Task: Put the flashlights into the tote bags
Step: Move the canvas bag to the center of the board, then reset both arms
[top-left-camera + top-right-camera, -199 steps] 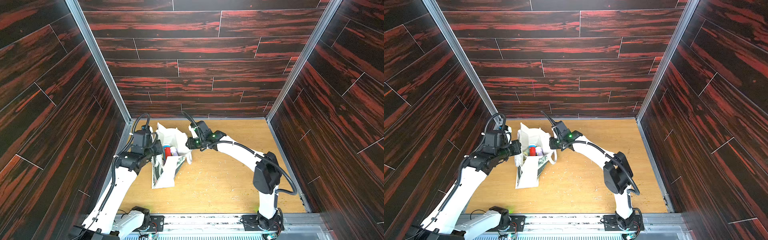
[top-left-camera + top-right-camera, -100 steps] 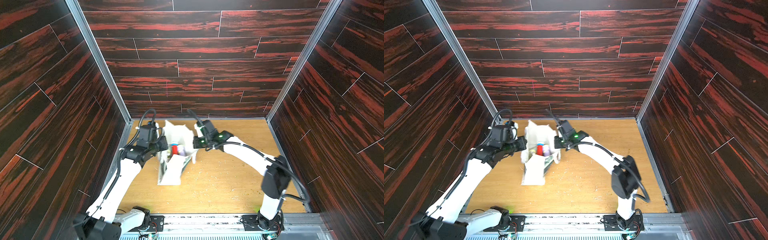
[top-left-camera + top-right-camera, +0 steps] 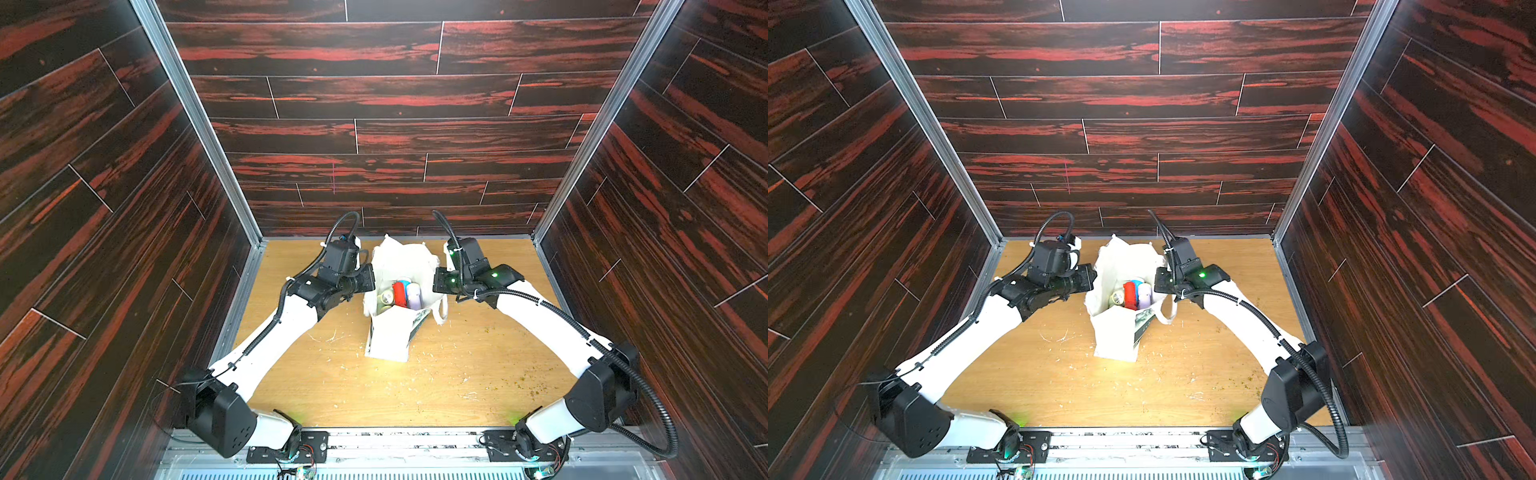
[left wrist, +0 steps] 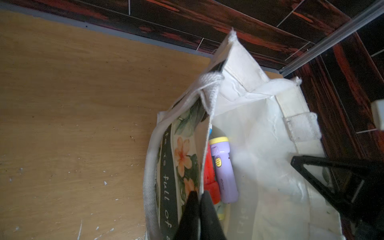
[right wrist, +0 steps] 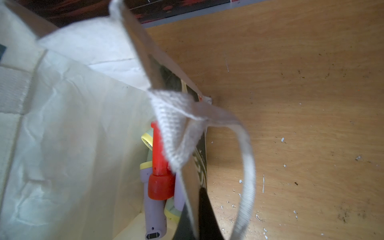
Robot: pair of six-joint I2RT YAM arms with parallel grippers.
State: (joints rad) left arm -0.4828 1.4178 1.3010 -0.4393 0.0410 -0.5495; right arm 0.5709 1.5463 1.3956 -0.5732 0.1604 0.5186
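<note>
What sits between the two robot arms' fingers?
The off-white tote bag, mouth open, flashlights inside, in both top views. The left fingers and right fingers pinch its rim.

light: bright, even in both top views | glare: tote bag (image 3: 399, 257) cloth bleached white | shadows: faint, soft on table (image 3: 457, 374) | distortion: walls (image 3: 374, 95) bow toward edges | wrist views: dimmer, close cloth and handle (image 5: 247, 166) blurred

Pale script "is full of" on the dark band (image 4: 166, 187) of the tote bag (image 4: 255, 145); other words cut off or hidden.
</note>
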